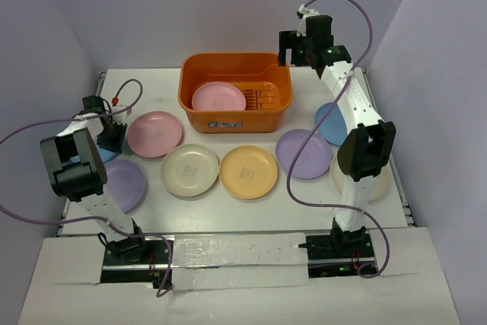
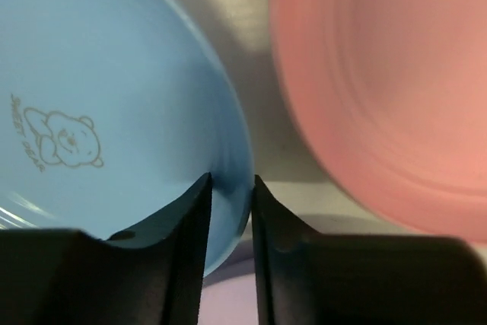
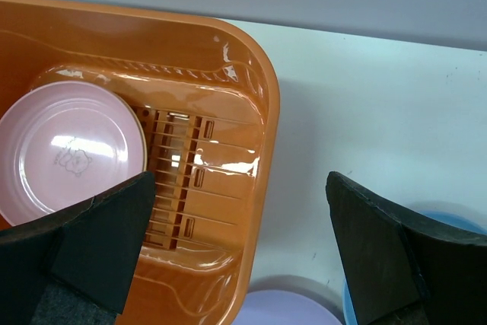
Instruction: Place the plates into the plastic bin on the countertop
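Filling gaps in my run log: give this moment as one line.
left gripper: shut on blue plate rim | right gripper: open, empty | plastic bin: holds one pink plate

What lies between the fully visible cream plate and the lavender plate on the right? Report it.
The yellow-orange plate lies between the cream plate and the lavender plate; the top external view shows it.

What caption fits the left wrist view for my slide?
Left gripper pinching the blue plate by its rim, with the pink plate lying beside it.
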